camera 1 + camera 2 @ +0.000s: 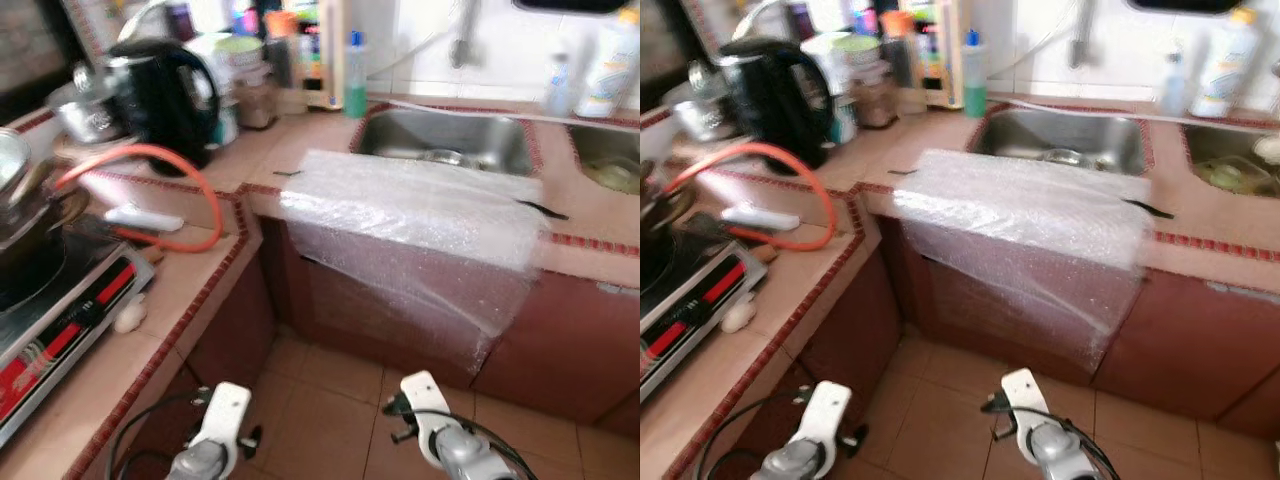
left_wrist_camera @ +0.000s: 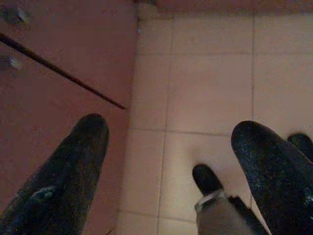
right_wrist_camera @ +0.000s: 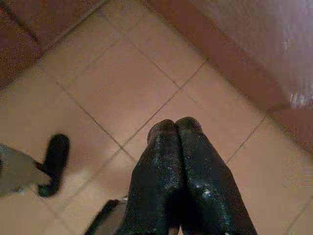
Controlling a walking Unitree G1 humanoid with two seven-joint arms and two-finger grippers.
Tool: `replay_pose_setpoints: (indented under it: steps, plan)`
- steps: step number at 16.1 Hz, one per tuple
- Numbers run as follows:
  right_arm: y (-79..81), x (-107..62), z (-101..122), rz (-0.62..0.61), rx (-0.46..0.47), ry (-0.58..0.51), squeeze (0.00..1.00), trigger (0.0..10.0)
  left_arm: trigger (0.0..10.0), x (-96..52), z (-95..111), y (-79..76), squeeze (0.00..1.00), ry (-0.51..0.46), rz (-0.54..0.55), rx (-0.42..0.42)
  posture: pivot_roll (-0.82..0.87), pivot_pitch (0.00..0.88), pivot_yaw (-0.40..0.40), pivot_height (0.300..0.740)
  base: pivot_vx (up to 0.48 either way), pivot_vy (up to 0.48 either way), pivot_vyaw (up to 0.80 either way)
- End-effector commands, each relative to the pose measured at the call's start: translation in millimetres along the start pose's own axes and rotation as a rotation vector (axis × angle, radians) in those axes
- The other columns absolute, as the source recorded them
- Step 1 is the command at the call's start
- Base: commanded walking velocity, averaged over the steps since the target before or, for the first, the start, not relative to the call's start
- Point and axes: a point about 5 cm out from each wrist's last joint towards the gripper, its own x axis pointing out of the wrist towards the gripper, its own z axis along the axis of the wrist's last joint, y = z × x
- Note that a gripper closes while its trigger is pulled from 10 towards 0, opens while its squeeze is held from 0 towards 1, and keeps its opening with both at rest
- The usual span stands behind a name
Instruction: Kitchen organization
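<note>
On your far left, a black-and-red gas cooker (image 1: pixel 60 300) sits on the tiled terracotta bench (image 1: pixel 190 270), with a dark pot on it at the picture's edge. Just right of the cooker lie a small white lump (image 1: pixel 130 317) and a white stick-shaped lighter (image 1: pixel 145 217), and an orange hose (image 1: pixel 160 180) loops across the bench around them. Farther back stand a black electric kettle (image 1: pixel 165 95) and a steel pot (image 1: pixel 85 110), then a crowd of jars and bottles in the far corner, among them a green bottle with a blue cap (image 1: pixel 355 75).

Moving right, a sheet of clear bubble wrap (image 1: pixel 420 230) is draped over the bench's near edge, in front of the stainless steel sink (image 1: pixel 450 140), and hangs down over the red cabinet front. A second basin (image 1: pixel 605 160) lies at the far right, with white bottles (image 1: pixel 610 65) behind it.

Both your arms hang low over the tan floor tiles (image 1: pixel 320 400). Your left tool (image 2: pixel 168 147) is released, fingers spread wide, close beside the red cabinet. Your right tool (image 3: pixel 177 132) is clenched, fingertips pressed together with nothing between them, above the floor near the cabinet under the wrap.
</note>
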Motion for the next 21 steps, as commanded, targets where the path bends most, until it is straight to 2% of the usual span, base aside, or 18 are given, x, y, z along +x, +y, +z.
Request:
replay_pose_setpoints:
  steps: [1,3,5,7,10,15,21]
  plan:
    - [3.4,-0.9,-8,0.019,-0.062,0.020,0.00,10.0,10.0,-3.0,-14,-1.4,0.00,0.042,-0.012,0.029,-0.20,0.000,0.083,0.740,0.000,0.000,0.80]
    - [0.1,-5.3,-27,0.013,-0.111,0.076,0.00,10.0,10.0,-3.8,-17,2.7,0.00,0.052,0.013,-0.019,-0.19,0.001,0.083,0.740,0.000,0.000,0.80]
    - [-3.3,-10.8,-46,0.016,-0.165,0.131,0.00,10.0,10.0,-4.8,-21,3.8,0.00,0.065,0.003,0.015,-0.19,0.006,0.084,0.740,0.000,0.000,0.80]
    - [-8.5,-14.4,-55,0.006,-0.168,0.157,0.00,10.0,10.0,-6.3,-27,4.9,0.00,0.093,0.007,0.037,-0.20,0.009,0.088,0.740,0.000,0.000,0.80]
    - [-9.5,-14.6,-55,-0.001,-0.164,0.160,0.00,10.0,10.0,-6.5,-28,5.6,0.00,0.098,0.008,0.040,-0.20,0.009,0.092,0.740,0.000,0.000,0.79]
    - [1.6,-8.7,-41,0.033,-0.175,0.124,0.00,10.0,10.0,-6.2,-28,5.7,0.00,0.102,-0.001,0.061,-0.20,0.008,0.092,0.740,0.000,0.000,0.79]
    - [0.5,-10.9,-48,0.053,-0.231,0.146,0.00,10.0,10.0,-6.2,-28,6.5,0.00,0.105,0.014,0.054,-0.19,0.000,0.082,0.740,0.000,0.000,0.78]
